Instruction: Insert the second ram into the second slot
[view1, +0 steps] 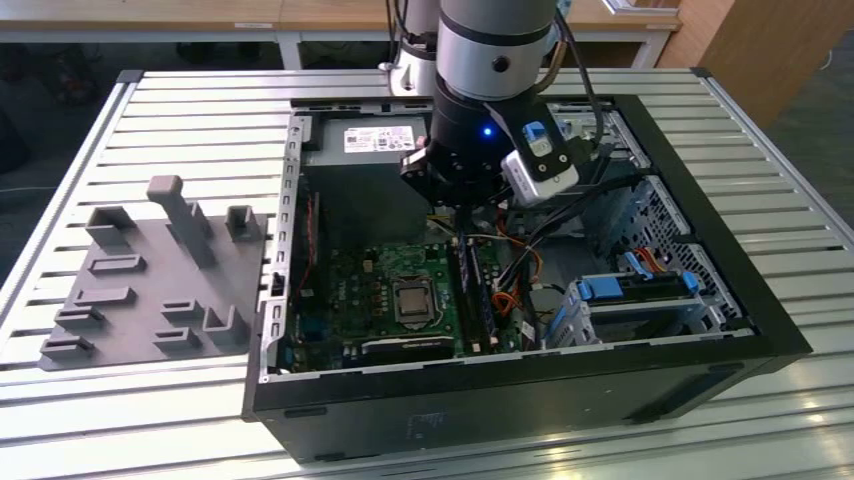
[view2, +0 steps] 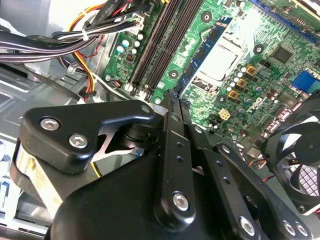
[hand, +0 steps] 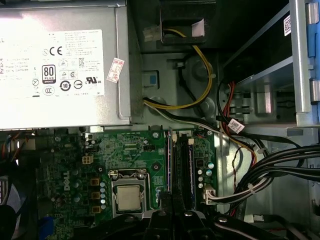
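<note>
The gripper (view2: 175, 98), jaws closed together with a memory stick between them, is hovering over the far end of the memory slots (hand: 181, 170). The second ram (view1: 490, 305) seems to be standing in its slot already, though I cannot tell whether it is fully seated.

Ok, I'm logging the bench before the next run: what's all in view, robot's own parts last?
table: one, pale metal slats, under everything
computer case: one, black, open, on the table
fixture tray: one, grey, at the exterior view's left of the case
motherboard: one, green, inside the case
processor socket: one, silver, mid-board
memory slots: a row, black, beside the socket; stick inside, cannot tell
power supply: one, silver-grey, beside the board
cables: bundle, mostly black, beside the slots
drive-bay clips: a few, blue, exterior view's right of the case
fan: one, black, at the board's edge
arm: one, silver and black, over the case
gripper: one, black, over the memory slots' end
</note>
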